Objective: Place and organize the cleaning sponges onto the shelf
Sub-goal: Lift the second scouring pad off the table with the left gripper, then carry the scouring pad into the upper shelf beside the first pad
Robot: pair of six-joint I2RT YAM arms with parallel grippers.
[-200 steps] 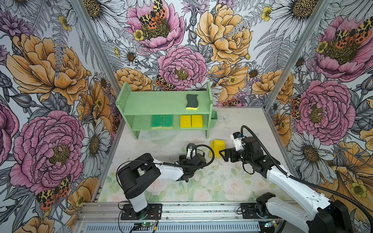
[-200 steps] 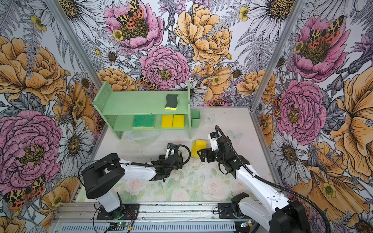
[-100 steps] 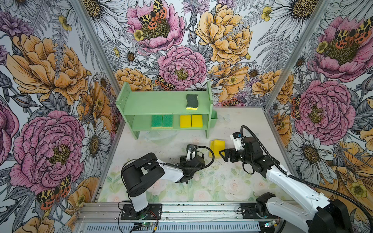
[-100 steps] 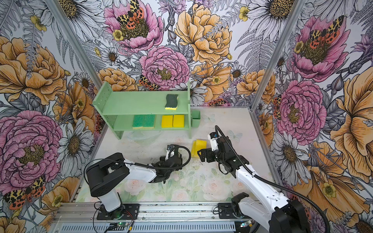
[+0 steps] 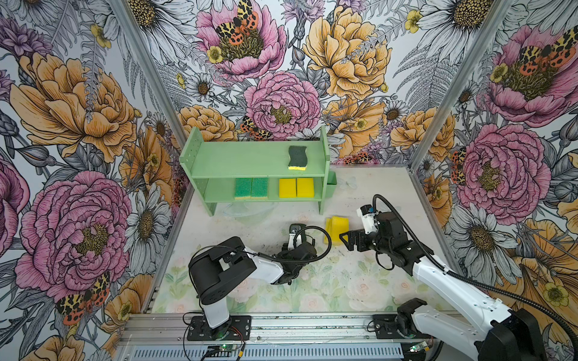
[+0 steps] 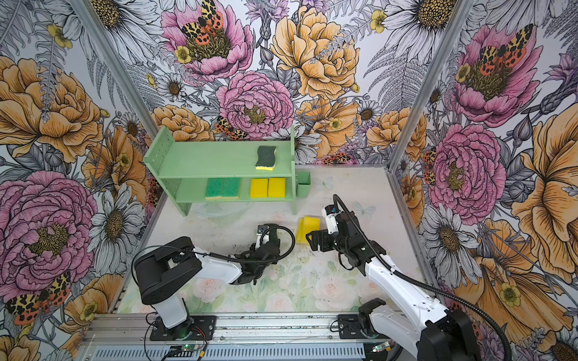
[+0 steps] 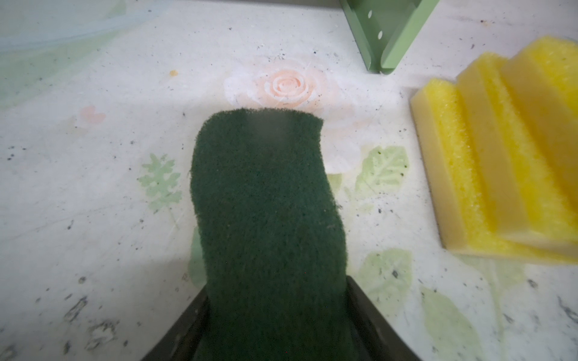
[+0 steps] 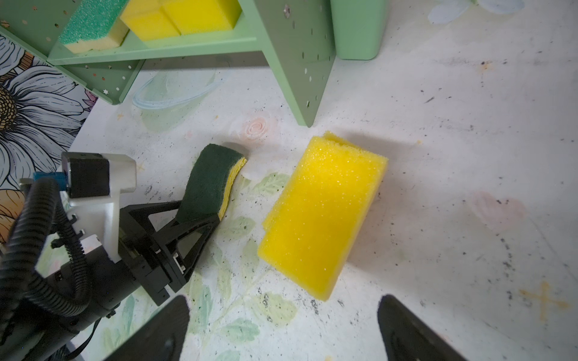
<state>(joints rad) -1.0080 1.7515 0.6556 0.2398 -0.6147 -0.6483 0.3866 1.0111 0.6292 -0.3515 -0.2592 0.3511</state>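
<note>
My left gripper [image 8: 200, 211] is shut on a wavy dark-green-topped, yellow-based sponge [image 7: 266, 218] near one end; the sponge [image 8: 209, 178] slants forward over the mat. To its right a staggered stack of three plain yellow sponges [image 5: 337, 226] lies on the mat. My right gripper [image 8: 284, 301] hangs open just short of that stack [image 8: 322, 212], touching nothing. The mint-green shelf [image 5: 250, 159] stands at the back. Its top tier holds one dark-green sponge [image 5: 297, 157]. Its lower tier holds two bright-green sponges [image 5: 251, 188] and two yellow ones [image 5: 296, 187].
A small green cup [image 5: 331, 184] hangs on the shelf's right side panel. A faint clear bowl-like shape [image 8: 175, 90] lies on the mat under the shelf's front. Floral walls close in left, back and right; a metal rail [image 5: 281, 322] runs along the front.
The left jaws have shut on the dark-green-topped sponge, and the left arm has shifted slightly. The right arm and the yellow stack have not moved.
</note>
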